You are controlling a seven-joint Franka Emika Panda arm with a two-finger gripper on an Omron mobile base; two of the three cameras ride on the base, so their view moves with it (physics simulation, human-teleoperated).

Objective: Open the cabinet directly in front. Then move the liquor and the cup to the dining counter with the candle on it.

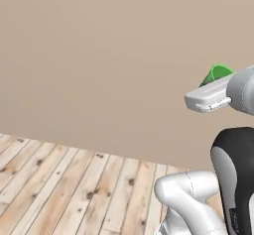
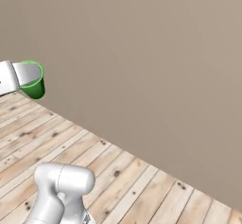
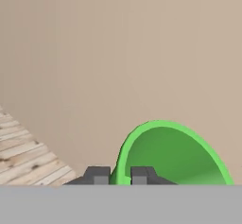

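Cup (image 1: pixel 217 73) in transit, as we read the left base view: its bright green rim shows just above the end effector (image 1: pixel 208 98), which juts out level in front of a bare beige wall (image 1: pixel 99 55), well above the plank floor (image 1: pixel 59 179).

Right base view: we see the cup (image 2: pixel 33 80) upright, mouth up, at the tip of the end effector (image 2: pixel 21 76). One pale finger lies inside its mouth against the wall nearest the hand. Beige wall behind it, floor below; no counter stands near the cup.

Hand view: the two dark fingertips (image 3: pixel 97 175) straddle the cup's (image 3: pixel 170 154) rim, one outside, one inside, closed tight on the thin wall. We record the end effector as pinching the cup by its rim.

Handling, our judgement: an empty small tumbler should be light and stiff, with a smooth and probably slippery wall. A rim pinch on one side leaves it free to pivot, so we would carry it slowly and level. The taper makes a grip around the body less sure.
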